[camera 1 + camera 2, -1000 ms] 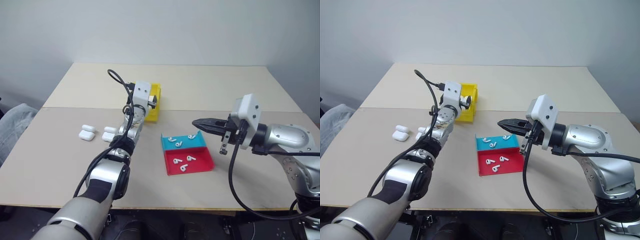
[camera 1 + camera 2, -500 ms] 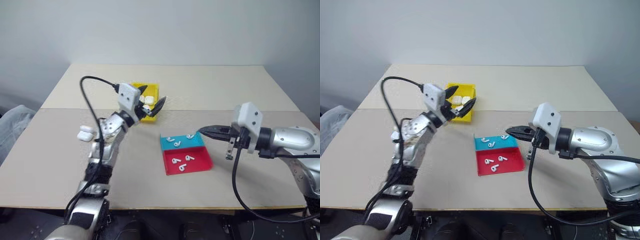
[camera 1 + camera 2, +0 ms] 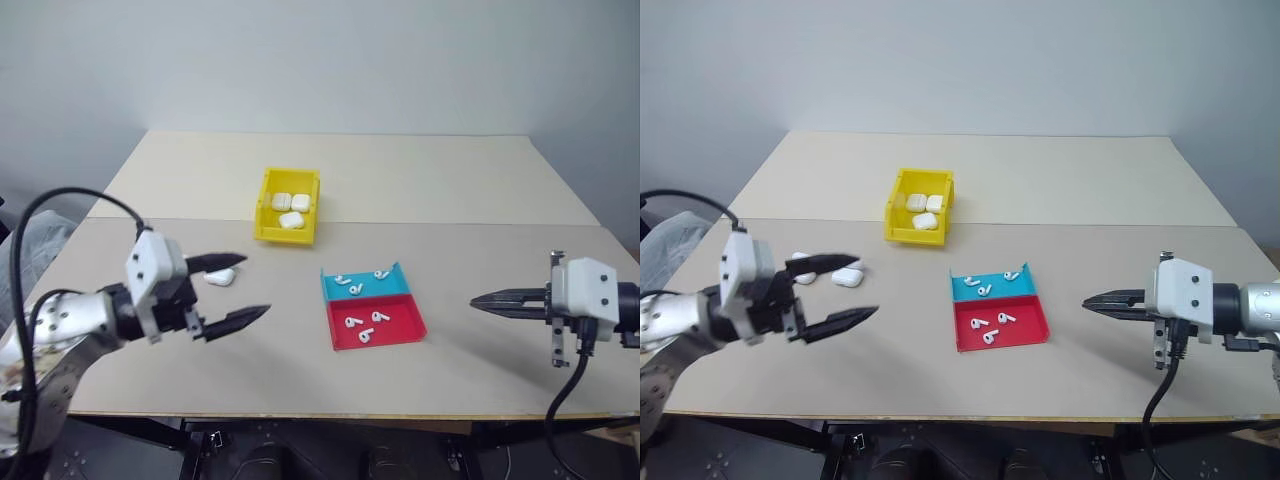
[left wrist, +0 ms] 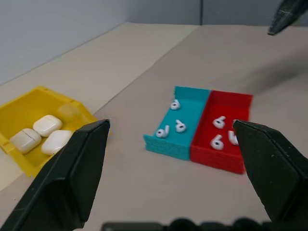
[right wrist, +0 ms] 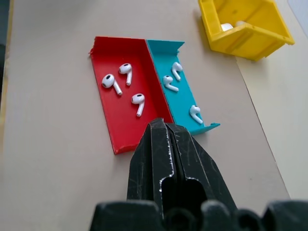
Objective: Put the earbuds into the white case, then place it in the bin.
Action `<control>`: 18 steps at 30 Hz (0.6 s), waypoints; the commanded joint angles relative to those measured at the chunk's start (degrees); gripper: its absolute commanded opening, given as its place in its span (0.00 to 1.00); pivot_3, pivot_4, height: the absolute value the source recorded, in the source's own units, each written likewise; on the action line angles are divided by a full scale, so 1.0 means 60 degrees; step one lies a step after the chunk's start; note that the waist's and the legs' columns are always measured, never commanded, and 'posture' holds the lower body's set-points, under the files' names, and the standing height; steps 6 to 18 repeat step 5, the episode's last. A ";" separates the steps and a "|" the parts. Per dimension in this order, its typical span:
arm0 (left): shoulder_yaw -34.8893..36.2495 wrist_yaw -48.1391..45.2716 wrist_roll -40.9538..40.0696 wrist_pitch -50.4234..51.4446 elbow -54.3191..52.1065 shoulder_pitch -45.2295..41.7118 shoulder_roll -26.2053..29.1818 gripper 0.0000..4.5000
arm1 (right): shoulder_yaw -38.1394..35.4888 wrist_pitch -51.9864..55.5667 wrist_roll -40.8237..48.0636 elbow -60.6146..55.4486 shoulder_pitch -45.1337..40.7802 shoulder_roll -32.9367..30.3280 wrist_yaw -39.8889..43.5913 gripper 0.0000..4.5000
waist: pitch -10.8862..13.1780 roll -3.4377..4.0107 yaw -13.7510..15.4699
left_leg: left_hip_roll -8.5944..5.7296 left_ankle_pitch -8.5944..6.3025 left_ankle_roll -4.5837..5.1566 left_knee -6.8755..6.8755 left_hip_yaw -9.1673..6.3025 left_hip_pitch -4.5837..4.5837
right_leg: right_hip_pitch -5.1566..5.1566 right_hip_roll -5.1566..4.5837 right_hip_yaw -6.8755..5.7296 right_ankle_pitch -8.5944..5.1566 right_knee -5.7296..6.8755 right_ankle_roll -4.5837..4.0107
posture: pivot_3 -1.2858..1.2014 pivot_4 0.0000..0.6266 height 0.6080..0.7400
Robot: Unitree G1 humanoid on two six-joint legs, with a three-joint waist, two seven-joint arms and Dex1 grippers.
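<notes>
The yellow bin [image 3: 285, 237] stands at the table's middle back with three white cases [image 3: 290, 207] inside. Another white case [image 3: 220, 277] lies on the table, just beyond the upper finger of my left gripper [image 3: 257, 285]. That gripper hovers open over the near left of the table, with nothing between its fingers [image 4: 77, 168]. Three earbuds [image 3: 357, 287] lie in the blue tray [image 3: 327, 288] and three more [image 3: 365, 335] in the red tray [image 3: 403, 330]. My right gripper [image 3: 478, 300] is shut and empty, right of the trays, pointing toward them.
The blue and red trays sit side by side at mid table, in front of the bin and slightly to its right. A second loose case [image 3: 803, 277] shows partly behind the left gripper. A seam crosses the tabletop behind the trays.
My left arm has pulled back from the bin to the near left, its gripper still open. The bin's three cases are now uncovered. My right gripper has drawn away from the trays to the right.
</notes>
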 commanded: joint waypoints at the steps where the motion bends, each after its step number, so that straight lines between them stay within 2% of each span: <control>1: 0.0547 -0.0207 -0.0323 0.0015 -0.0284 0.0266 0.0290 0.99 | -0.0271 -0.0288 0.0015 0.0019 -0.0023 -0.0136 0.0077 0.00 | 0.0000 0.0000 0.0003 | 0.0001 0.0001 -0.0002 -0.0002 0.0004 -0.0001 | -0.0003 0.0002 -0.0001 -0.0001 0.0003 -0.0002 | 0.52 0.24 1.00; 18: 0.0563 -0.0335 -0.0524 -0.0031 -0.0190 0.0276 0.0378 0.99 | -0.0166 -0.0237 0.0012 0.0019 -0.0140 -0.0139 0.0009 0.00 | 0.0000 -0.0001 0.0010 | -0.0001 0.0001 -0.0002 -0.0003 0.0004 -0.0005 | -0.0003 0.0001 0.0001 0.0000 -0.0001 -0.0004 | 0.52 0.24 1.00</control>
